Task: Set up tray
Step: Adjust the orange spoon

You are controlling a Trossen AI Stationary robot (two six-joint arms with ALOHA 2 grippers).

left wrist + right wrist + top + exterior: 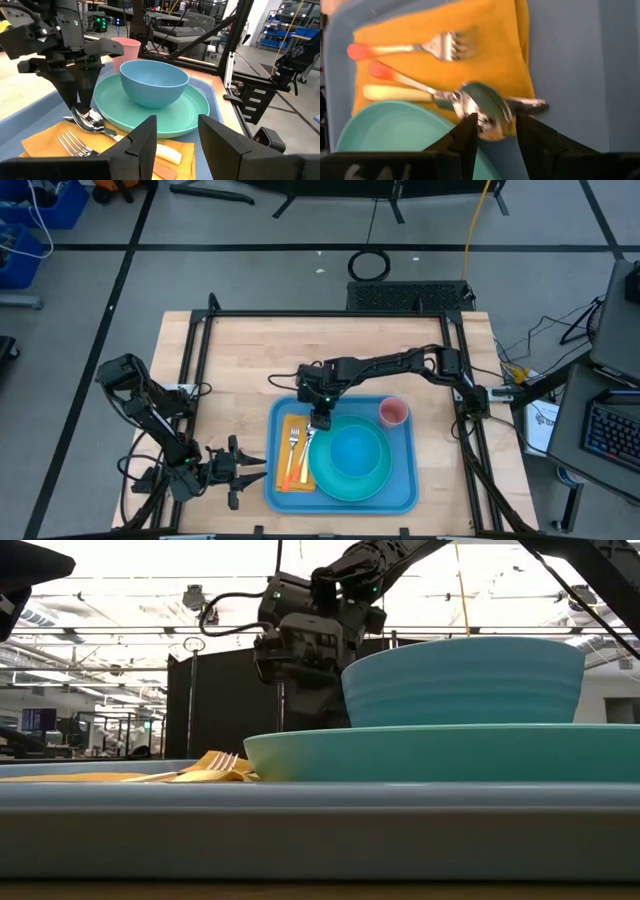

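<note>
Right pincer [320,423] parted just above spoon [485,107] on napkin [290,430] in tray [405,480]; left pincer [232,472] released, waiting near-left.

- A robotics lab or workshop, not a home: the pale butcher-block wooden desk [240,360] is boxed in by a black metal frame [330,314] carrying two dark jointed robot arms.
- Grey floor marked with black tape lines [130,250], with a loose yellow cable [470,230] and a coiled black cable [368,264].
- Blue plastic storage bins [40,205] stand at the edge; a black keyboard [610,430] sits on a side bench.
- Beyond the desk: open industrial ceiling with pipes [130,635], racks of blue bins [295,40], equipment with green indicator lights [100,22].
</note>
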